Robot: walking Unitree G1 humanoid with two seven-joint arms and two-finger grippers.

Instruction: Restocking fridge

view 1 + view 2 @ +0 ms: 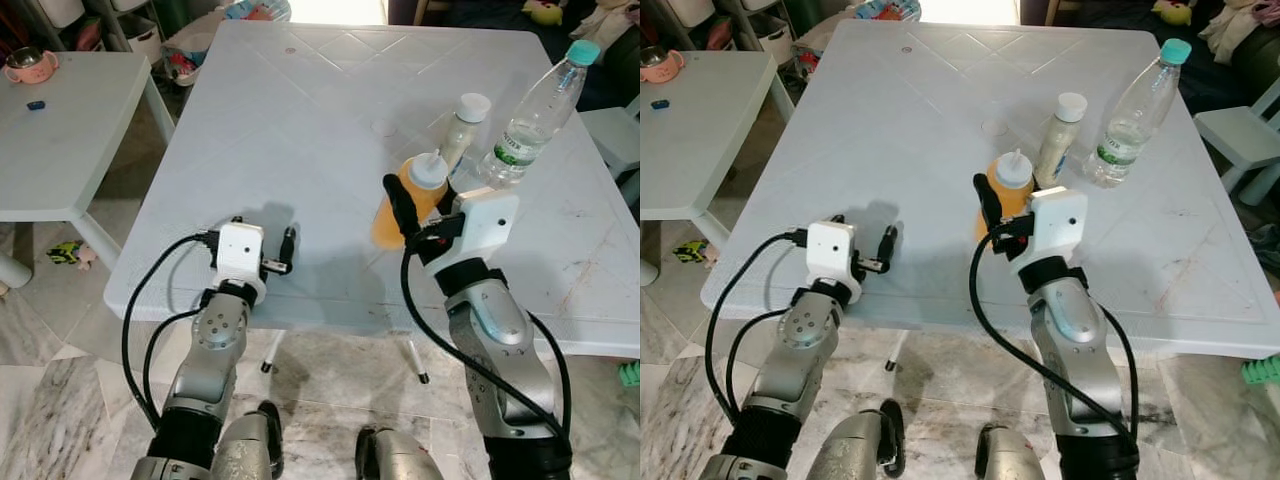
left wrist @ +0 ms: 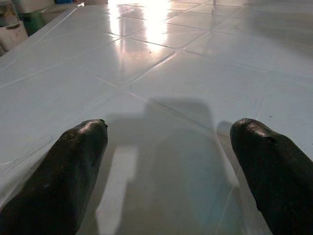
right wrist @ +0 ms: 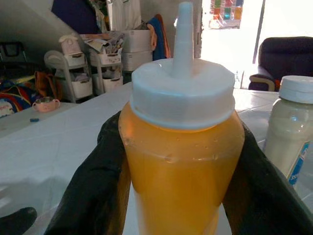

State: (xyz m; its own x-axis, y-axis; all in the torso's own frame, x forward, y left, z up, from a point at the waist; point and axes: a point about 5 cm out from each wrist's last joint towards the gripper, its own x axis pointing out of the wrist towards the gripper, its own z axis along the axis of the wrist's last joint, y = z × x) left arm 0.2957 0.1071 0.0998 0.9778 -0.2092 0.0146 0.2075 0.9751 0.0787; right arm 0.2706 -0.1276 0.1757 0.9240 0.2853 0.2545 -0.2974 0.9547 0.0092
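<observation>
Orange squeeze bottle with a white nozzle cap (image 3: pixel 181 161) held at the near part of the white plastic table (image 1: pixel 300 110).

Nearest, the left gripper (image 2: pixel 171 161) was seen empty with its jaws parted wide over bare tabletop. Just beyond, the right gripper (image 1: pixel 415 215) was closed around the bottle's sides, black fingers (image 3: pixel 98 186) pressed to both flanks. Behind it stood a cream jar with a white lid (image 1: pixel 462 125) and a clear water bottle with a teal cap (image 1: pixel 535 110). Restocking was judged barely begun: all three items remained on the table.
</observation>
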